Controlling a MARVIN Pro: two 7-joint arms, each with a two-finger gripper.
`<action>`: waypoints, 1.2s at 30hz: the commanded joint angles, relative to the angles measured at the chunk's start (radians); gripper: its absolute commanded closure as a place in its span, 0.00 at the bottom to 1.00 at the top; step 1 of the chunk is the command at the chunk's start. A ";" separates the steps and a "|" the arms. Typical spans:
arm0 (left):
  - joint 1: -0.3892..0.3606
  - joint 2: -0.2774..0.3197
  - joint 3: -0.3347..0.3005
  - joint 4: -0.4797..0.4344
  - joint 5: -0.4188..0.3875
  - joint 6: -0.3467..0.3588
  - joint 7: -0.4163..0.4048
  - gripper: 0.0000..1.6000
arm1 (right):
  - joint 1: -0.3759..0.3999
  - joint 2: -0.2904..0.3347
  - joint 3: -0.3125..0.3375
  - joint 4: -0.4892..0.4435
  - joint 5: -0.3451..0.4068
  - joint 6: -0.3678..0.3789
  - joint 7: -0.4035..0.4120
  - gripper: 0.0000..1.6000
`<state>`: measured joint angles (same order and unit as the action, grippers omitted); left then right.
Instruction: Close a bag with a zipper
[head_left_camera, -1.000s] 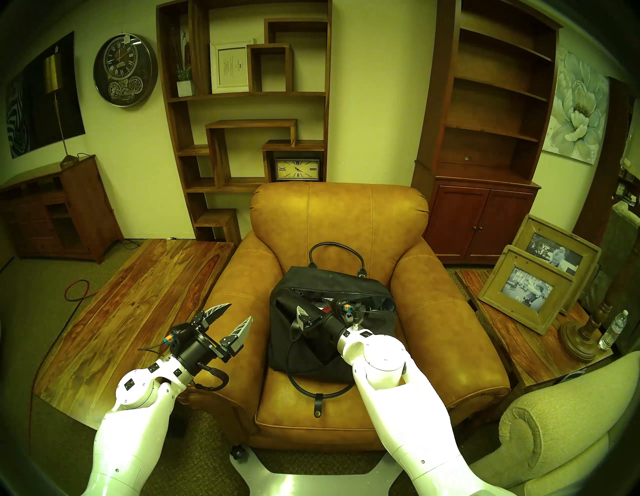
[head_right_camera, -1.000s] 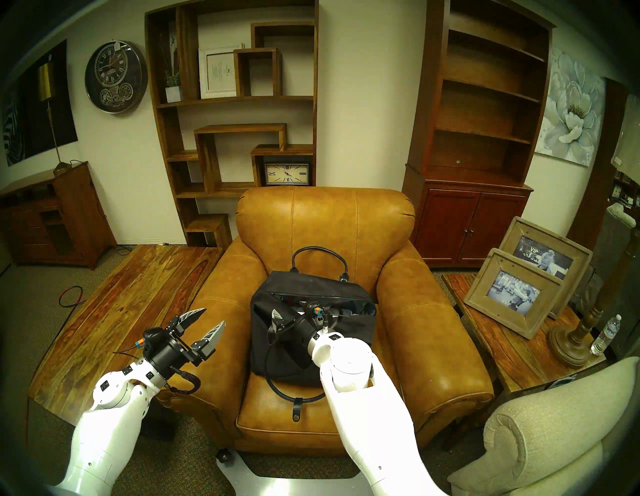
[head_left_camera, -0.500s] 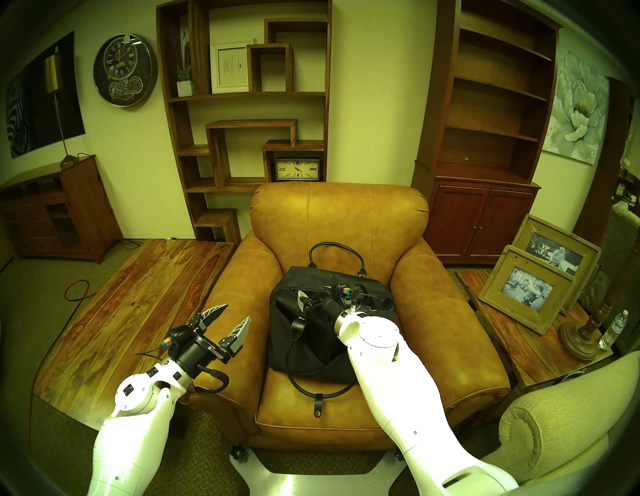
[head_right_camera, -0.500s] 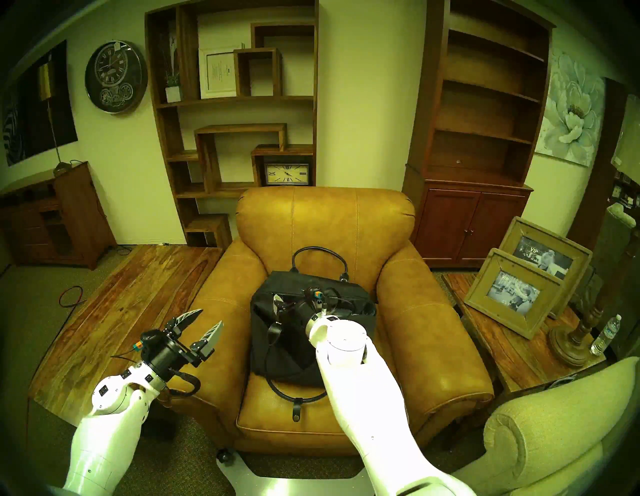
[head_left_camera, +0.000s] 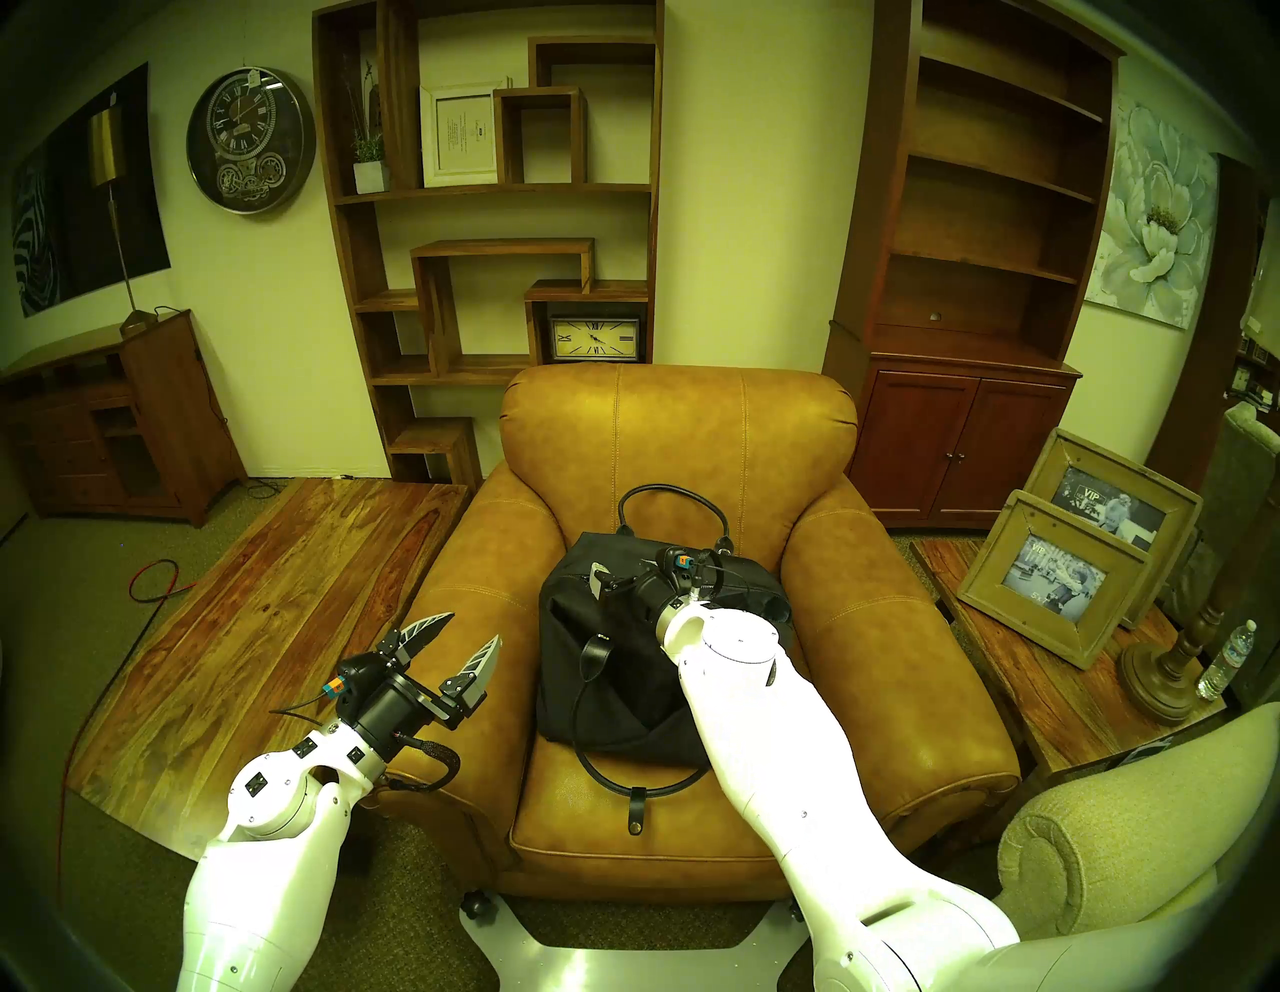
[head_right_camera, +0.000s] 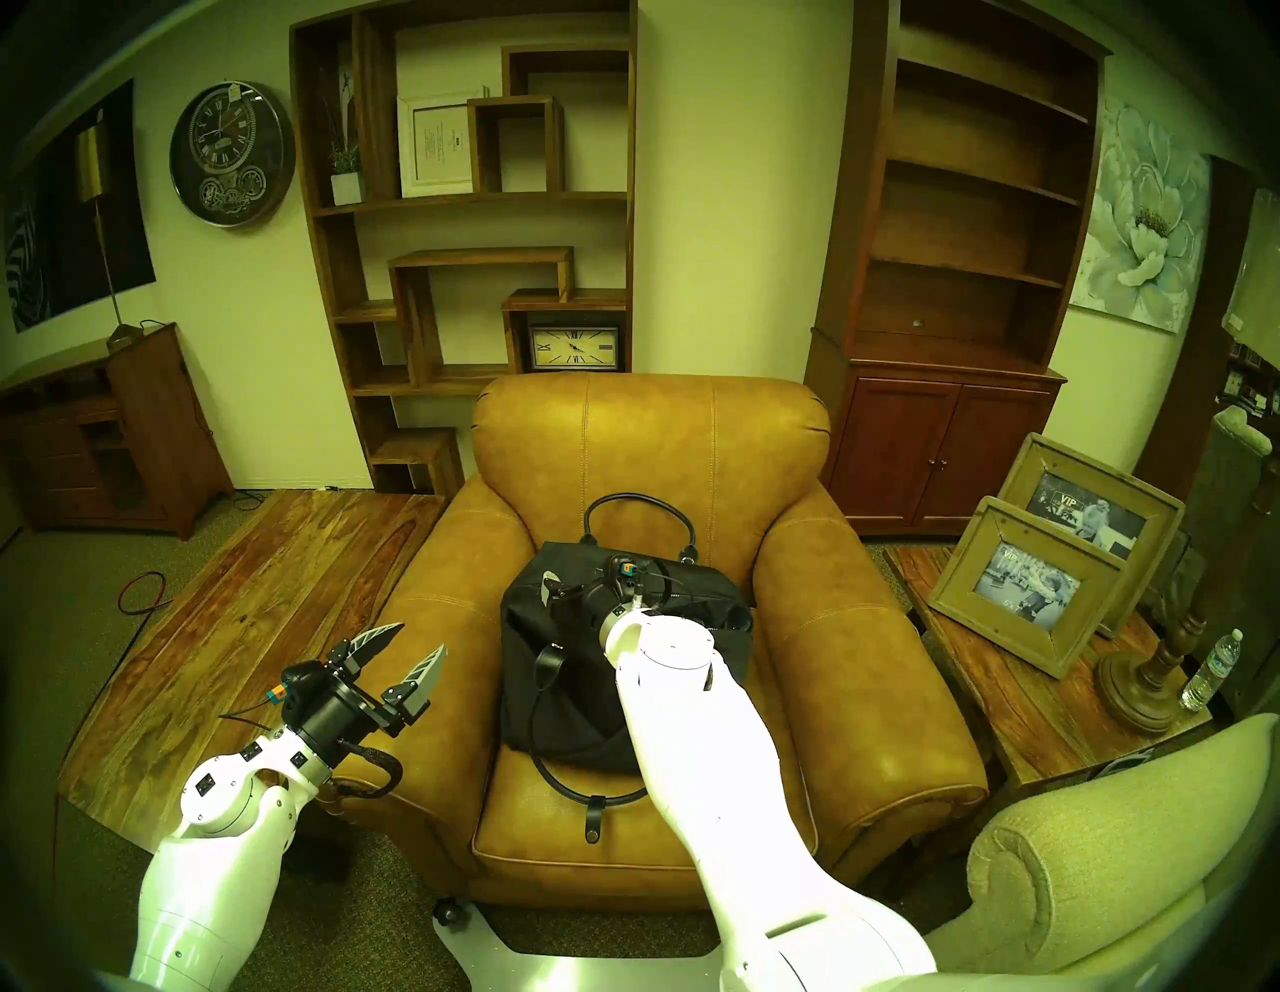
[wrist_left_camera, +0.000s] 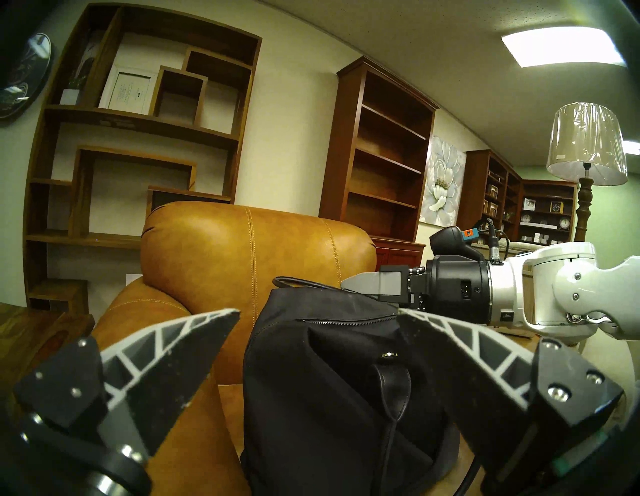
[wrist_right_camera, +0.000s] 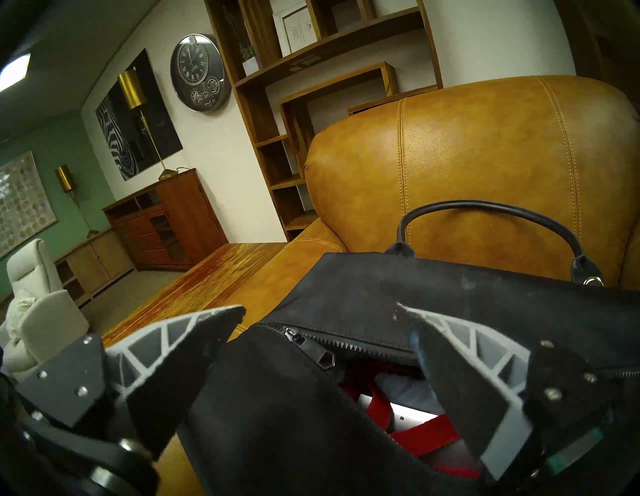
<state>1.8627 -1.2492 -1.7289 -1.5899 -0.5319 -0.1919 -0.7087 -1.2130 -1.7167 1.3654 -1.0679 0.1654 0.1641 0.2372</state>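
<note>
The bag (head_left_camera: 627, 665) sat mid-seat on the armchair (head_left_camera: 900, 623), zipper (wrist_right_camera: 349, 346) still open; the right gripper (wrist_right_camera: 320, 317), jaws wide and empty, risked snagging fabric or the red contents (wrist_right_camera: 412, 436) instead of the pull (wrist_right_camera: 327, 360).

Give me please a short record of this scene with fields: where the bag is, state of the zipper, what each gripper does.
bag: black bag on the seat of a tan armchair
zipper: zipper open; pull near the bag's left end
inside: something red shows through the opening
right gripper: right gripper over the bag's open top, jaws open, holding nothing
left gripper: left gripper left of the bag, over the chair's arm, jaws open, empty
handles: one handle against the chair back, one handle lying on the seat
</note>
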 joint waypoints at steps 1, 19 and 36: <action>0.007 0.000 -0.007 -0.049 0.006 0.012 0.018 0.00 | 0.107 -0.059 0.019 0.075 0.023 -0.038 0.024 0.00; 0.020 -0.010 -0.014 -0.081 0.031 0.050 0.051 0.00 | 0.259 -0.086 0.146 0.335 0.118 -0.042 0.088 0.00; 0.032 -0.015 -0.018 -0.104 0.040 0.071 0.070 0.00 | 0.363 -0.106 0.187 0.599 0.161 -0.119 0.223 0.00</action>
<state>1.8970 -1.2676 -1.7444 -1.6627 -0.4895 -0.1167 -0.6328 -0.9337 -1.8062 1.5541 -0.5215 0.3167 0.0765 0.4172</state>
